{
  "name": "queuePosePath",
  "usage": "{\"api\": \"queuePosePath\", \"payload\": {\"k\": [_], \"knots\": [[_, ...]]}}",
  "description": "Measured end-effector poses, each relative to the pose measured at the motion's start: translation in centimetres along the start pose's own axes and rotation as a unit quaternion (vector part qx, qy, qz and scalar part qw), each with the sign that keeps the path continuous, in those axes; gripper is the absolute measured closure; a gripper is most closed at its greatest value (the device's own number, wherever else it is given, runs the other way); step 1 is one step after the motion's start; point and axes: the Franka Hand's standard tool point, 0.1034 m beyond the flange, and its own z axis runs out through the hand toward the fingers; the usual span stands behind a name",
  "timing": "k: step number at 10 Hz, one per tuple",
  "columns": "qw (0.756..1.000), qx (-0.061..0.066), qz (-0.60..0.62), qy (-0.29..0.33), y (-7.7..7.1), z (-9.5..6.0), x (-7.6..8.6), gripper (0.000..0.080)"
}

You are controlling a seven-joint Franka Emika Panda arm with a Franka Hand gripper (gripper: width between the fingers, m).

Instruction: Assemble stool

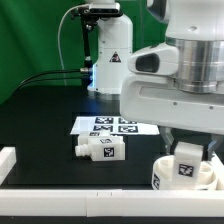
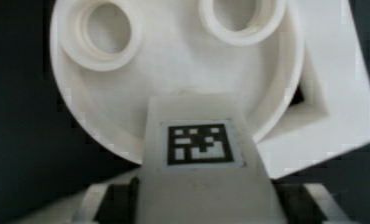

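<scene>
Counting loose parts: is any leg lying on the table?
Yes, one leg lies on its side near the marker board.

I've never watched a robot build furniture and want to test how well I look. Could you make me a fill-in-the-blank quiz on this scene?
1. The gripper holds a tagged leg at the seat, which is ____ in shape.
2. The wrist view shows ____ holes in the seat.
3. A second leg lies on its side on the table, whose top is ____ in colour.

Missing words: round; two; black.
</scene>
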Motion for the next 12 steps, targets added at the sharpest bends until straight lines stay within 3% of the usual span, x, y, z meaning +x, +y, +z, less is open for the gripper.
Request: {"api": "queuePosePath", "payload": {"k": [1, 5, 7, 8, 9, 12], "knots": [[1.0, 0.005, 0.026, -0.004, 0.3, 0.1, 0.2, 0.0465], [0.984, -0.003, 0.178, -0.01, 0.7, 0.1, -0.1, 0.0465], [0.932, -0.019, 0.362, -0.003, 1.8, 0.2, -0.4, 0.0464], [0.909, -0.022, 0.416, 0.002, 2.3, 0.2, -0.6, 0.0464], [0.893, -0.016, 0.45, 0.009, 2.6, 0.2, -0.9, 0.0464], [0.882, -0.021, 0.47, 0.011, 2.7, 0.3, -1.0, 0.0462]]}}
